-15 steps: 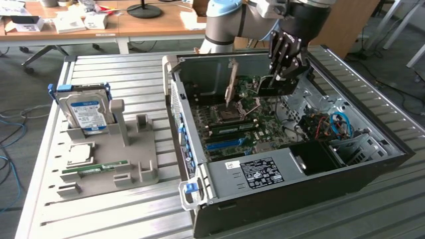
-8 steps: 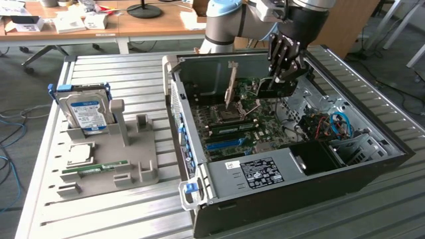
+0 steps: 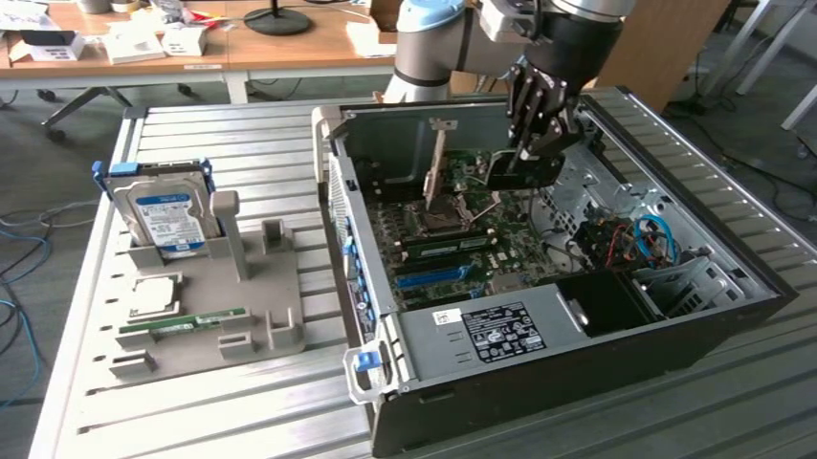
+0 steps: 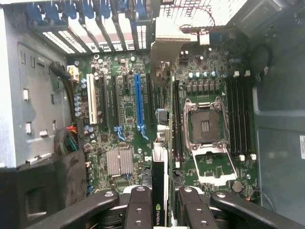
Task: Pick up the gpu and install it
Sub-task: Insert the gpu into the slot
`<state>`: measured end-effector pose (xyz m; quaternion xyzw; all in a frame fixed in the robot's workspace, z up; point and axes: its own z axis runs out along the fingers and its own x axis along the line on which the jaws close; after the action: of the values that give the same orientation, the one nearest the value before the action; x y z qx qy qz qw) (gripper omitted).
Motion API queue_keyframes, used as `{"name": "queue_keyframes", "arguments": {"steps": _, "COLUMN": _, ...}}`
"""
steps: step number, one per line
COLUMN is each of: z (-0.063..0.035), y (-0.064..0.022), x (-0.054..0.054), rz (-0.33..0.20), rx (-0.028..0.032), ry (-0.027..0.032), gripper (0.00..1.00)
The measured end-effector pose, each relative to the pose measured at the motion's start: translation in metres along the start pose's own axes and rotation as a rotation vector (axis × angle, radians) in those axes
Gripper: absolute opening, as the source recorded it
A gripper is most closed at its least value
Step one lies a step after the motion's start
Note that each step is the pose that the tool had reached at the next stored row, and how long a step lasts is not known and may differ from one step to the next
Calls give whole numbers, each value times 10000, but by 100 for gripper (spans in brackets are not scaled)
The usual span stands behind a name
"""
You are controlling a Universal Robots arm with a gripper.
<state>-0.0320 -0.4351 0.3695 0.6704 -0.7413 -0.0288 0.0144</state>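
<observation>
Gpu [image 4: 159, 174]: held on edge over mobo [image 4: 126, 119] inside PC case [image 3: 575, 392]; we judged this kept its connector edge facing the slots.
Gripper [image 4: 164, 207]: was clamped on Gpu, bracket twd case rear.
Seated: not yet, we reckoned.

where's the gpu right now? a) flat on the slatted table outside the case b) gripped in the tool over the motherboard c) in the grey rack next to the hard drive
b: the wrist view shows the gpu edge-on, clamped in the tool over the motherboard.
</observation>
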Motion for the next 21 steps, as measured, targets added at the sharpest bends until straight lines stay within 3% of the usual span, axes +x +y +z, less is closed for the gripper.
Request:
{"name": "queue_keyframes", "arguments": {"steps": 6, "z": 20, "y": 91, "x": 9, "rz": 11, "rx": 1, "ry": -4, "gripper": 26}}
{"name": "queue_keyframes", "arguments": {"steps": 21, "z": 266, "y": 82, "x": 14, "rz": 10, "rx": 2, "ry": -2, "gripper": 26}}
